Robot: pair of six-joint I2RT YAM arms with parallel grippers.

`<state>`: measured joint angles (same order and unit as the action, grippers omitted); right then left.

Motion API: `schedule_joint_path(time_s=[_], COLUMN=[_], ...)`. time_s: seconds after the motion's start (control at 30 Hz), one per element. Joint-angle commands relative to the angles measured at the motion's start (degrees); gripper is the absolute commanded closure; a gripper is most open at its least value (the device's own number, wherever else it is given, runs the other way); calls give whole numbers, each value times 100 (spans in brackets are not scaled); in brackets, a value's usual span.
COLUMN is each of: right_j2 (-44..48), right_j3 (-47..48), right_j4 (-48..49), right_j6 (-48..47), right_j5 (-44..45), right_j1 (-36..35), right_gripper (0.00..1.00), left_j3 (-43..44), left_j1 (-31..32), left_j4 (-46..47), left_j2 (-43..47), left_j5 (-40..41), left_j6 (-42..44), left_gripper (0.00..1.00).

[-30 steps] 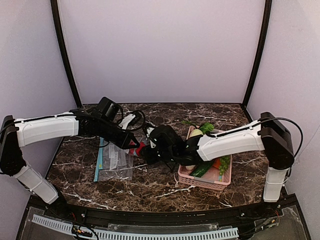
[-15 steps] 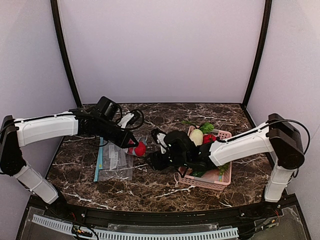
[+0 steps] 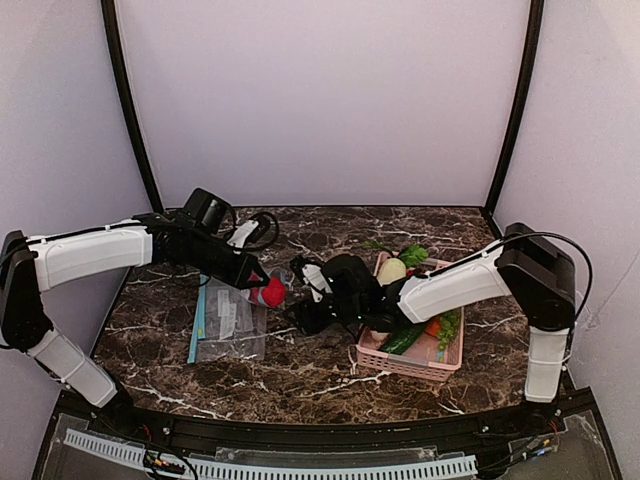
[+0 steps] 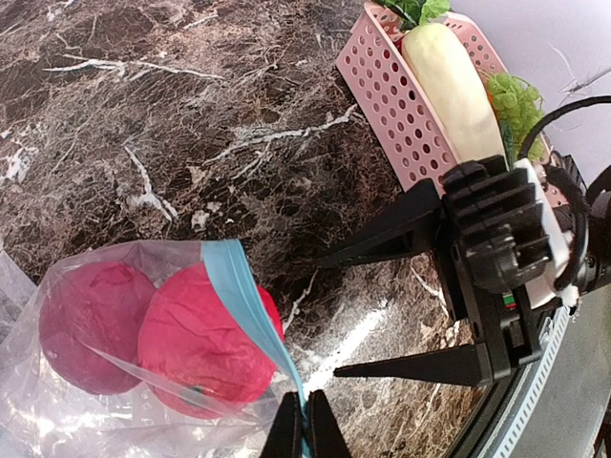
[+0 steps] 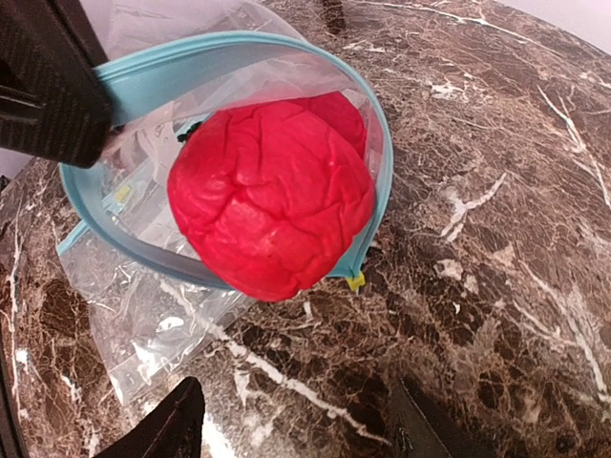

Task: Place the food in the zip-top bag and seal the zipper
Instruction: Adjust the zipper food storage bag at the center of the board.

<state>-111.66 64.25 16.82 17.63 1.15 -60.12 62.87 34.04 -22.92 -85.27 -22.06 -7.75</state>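
Observation:
My left gripper (image 4: 305,431) is shut on the teal zipper (image 4: 243,296) of the zip-top bag (image 5: 158,310) and holds its mouth open just above the table. Two red fruits are in the bag. One red fruit (image 5: 272,196) bulges out over the lower lip, and the other (image 5: 336,113) lies behind it. My right gripper (image 5: 296,429) is open and empty, a short way in front of the bag's mouth. The green cucumber (image 3: 405,337) lies in the pink basket (image 3: 410,366).
More clear bags (image 3: 228,325) lie flat on the marble under the held bag. The basket at the right also holds a white radish (image 4: 449,81), leafy greens (image 3: 412,254) and an orange piece (image 3: 433,326). My right arm stretches across from the basket.
My right gripper has opened, left the red fruit in the bag's mouth and drawn back to the right. My left gripper has kept its hold and shifted the bag slightly back.

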Motion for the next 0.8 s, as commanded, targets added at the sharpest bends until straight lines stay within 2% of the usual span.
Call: schedule_joint_path(time_s=[0.0, 0.47, 0.77], right_j2=[-391, -1360, -1835], right_j3=[338, 817, 1323], right_j4=[258, 889, 834], right_j6=[-448, -941, -1227], right_j5=[-392, -512, -601], right_j1=[198, 430, 431], right_gripper=[36, 44, 54], left_j3=[156, 166, 169], left_j1=[-80, -150, -183], left_j4=[-139, -144, -139], left_j2=[154, 90, 85], left_j5=[-153, -266, -315], left_j6=[19, 1, -12], left_gripper=[99, 99, 99])
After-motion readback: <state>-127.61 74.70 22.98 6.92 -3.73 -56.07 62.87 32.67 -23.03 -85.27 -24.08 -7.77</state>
